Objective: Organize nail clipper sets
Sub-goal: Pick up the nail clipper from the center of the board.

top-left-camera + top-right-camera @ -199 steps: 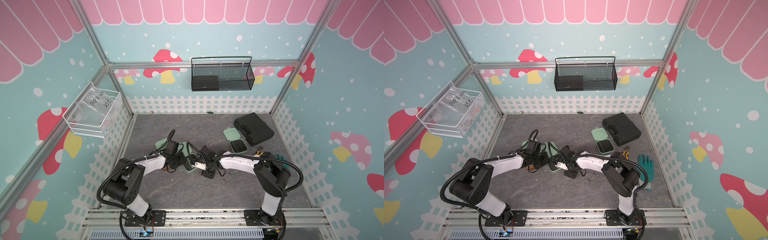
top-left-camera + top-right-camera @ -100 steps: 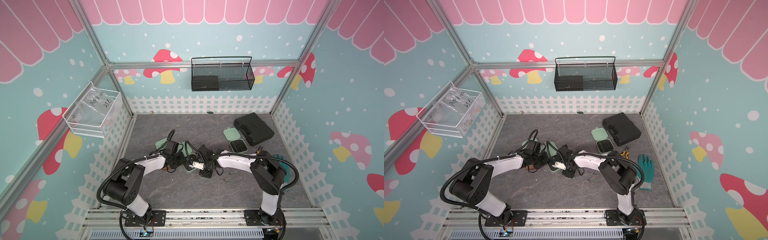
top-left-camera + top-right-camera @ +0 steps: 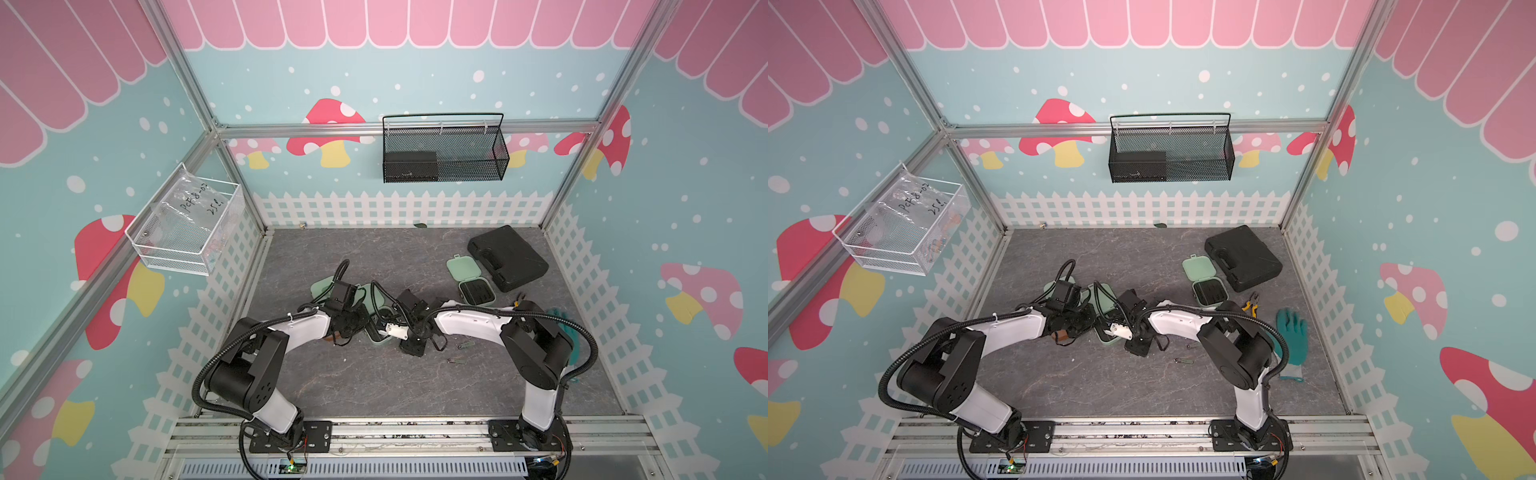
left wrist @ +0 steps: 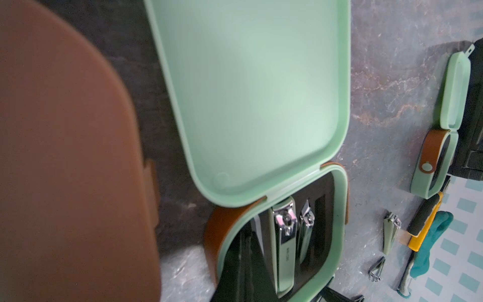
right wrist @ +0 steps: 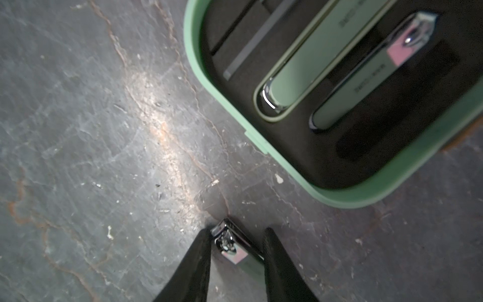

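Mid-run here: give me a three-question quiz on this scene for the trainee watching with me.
1. How many clippers sit in the black insert of the open mint case shown in the right wrist view?
2. True or false: the big black case is shut.
3. Fill in: the right claw straddles a loose ____ on the floor.
Key: 1) two; 2) true; 3) clipper.

Blurred, cropped, presumably brown case (image 4: 65, 157)
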`<state>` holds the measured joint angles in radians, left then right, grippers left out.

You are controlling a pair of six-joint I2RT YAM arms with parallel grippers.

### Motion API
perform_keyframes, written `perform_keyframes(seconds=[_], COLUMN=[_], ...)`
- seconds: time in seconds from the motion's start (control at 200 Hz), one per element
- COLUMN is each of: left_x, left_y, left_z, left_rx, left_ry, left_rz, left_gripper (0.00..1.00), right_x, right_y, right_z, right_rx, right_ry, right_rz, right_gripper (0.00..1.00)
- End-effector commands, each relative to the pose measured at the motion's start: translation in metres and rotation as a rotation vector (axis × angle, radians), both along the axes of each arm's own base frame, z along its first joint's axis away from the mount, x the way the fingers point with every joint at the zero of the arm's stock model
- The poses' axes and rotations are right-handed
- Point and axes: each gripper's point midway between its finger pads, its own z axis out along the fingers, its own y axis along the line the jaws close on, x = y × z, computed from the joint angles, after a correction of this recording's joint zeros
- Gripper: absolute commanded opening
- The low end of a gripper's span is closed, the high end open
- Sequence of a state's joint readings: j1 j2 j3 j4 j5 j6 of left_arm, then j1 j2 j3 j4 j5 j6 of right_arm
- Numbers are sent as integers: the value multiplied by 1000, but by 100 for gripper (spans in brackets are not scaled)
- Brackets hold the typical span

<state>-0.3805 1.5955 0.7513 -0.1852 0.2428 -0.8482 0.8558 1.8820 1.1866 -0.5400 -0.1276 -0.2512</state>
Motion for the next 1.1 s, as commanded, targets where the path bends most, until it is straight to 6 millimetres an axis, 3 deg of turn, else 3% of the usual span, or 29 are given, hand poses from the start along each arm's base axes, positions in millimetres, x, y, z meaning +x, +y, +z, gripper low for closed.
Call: perform_keyframes(seconds=[0.0, 0.16, 0.32, 0.545, 0.716, 0.786, 0.941, 1.076, 1.096], left_x=[-17, -17, -17, -15, -15, -15, -17, -20, -20], left_y=[21, 21, 21, 20, 20, 20, 20, 20, 20], left_z=[-16, -16, -17, -18, -18, -19, -19, -19, -19], left_rx=[79, 83, 84, 83, 83, 83, 80, 76, 76], left_ry=[66, 67, 72, 73, 73, 75, 80, 83, 81], left_rz=[31, 32, 33, 31, 32, 31, 32, 35, 35], left_gripper=[0, 0, 0, 0, 0, 0, 0, 0, 0], right_x=[-16, -13, -13, -17, -17, -15, -4, 21, 28], right_y=[-43, -45, -48, -48, -50, -49, -44, -34, -31], right_z=[-29, -25, -33, -49, -48, -45, -35, -10, 4], right_rx=[-158, -153, -178, -198, -197, -187, -157, -97, -70], right_ry=[85, 83, 96, 139, 149, 143, 111, 10, -22], right_rz=[-9, -17, -19, -20, -34, -49, -97, -196, -229], right_gripper=[37, 42, 44, 27, 11, 0, 0, 0, 0])
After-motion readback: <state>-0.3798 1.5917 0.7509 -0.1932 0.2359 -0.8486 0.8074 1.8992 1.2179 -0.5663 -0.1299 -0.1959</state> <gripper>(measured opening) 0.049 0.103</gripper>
